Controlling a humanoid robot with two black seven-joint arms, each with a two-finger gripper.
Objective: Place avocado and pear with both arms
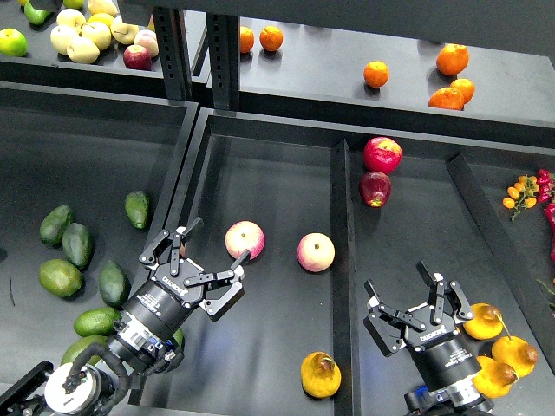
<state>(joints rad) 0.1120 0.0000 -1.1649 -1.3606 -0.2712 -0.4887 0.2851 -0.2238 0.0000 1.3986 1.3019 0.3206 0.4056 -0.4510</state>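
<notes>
Several dark green avocados lie in the left bin, among them one point(137, 208) near the divider and one point(113, 283) just left of my left arm. A golden pear point(320, 374) lies in the middle bin at the front. Three more pears point(484, 321) lie at the right, beside my right arm. My left gripper point(208, 262) is open and empty over the middle bin's left edge, with one fingertip close to a pink-yellow apple point(244, 239). My right gripper point(414, 299) is open and empty over the right bin, just left of the pears.
A second pink-yellow apple point(316, 252) lies in the middle bin. Two red apples point(382, 154) lie at the back of the right bin. Raised dividers point(342, 260) separate the bins. Oranges point(375, 74) and pale fruits point(84, 39) sit on the back shelf. Small orange and red fruits point(520, 191) lie far right.
</notes>
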